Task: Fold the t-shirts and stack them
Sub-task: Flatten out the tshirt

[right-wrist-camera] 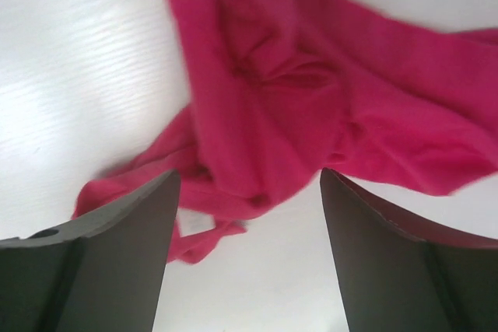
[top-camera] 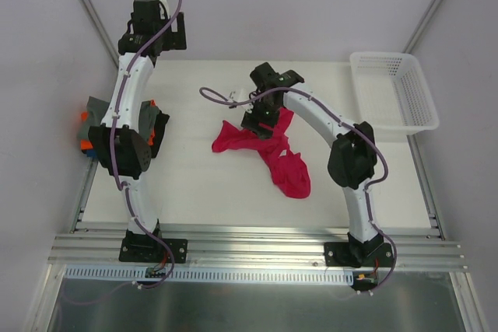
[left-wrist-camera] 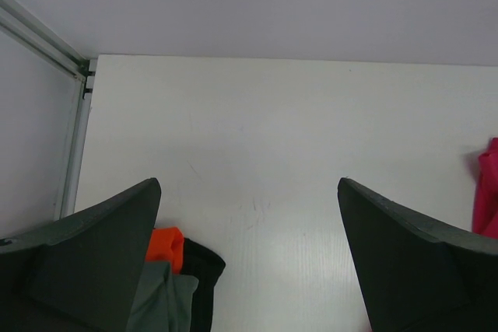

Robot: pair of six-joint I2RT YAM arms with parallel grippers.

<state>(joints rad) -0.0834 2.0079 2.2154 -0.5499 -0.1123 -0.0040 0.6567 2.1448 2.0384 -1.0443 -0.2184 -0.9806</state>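
A crumpled magenta-red t-shirt (top-camera: pixel 288 169) lies on the white table, right of centre. My right gripper (top-camera: pixel 261 120) hangs just over its upper left part. In the right wrist view the gripper (right-wrist-camera: pixel 249 172) is open, its fingers wide apart, with the shirt (right-wrist-camera: pixel 296 106) and its small white neck label (right-wrist-camera: pixel 194 219) lying below and nothing pinched. Folded t-shirts, grey (top-camera: pixel 95 110), orange (top-camera: pixel 83 144) and black (top-camera: pixel 160 126), sit stacked at the table's left edge, mostly hidden under my left arm. My left gripper (top-camera: pixel 158 30) is raised at the back left and stands open (left-wrist-camera: pixel 249 184) with nothing between its fingers.
A white lattice basket (top-camera: pixel 393 87) stands at the back right corner. The left wrist view shows the stack's orange (left-wrist-camera: pixel 165 245), grey (left-wrist-camera: pixel 167 301) and black (left-wrist-camera: pixel 204 270) edges beside the left finger, and the metal frame post (left-wrist-camera: pixel 74 145) along the table's left side.
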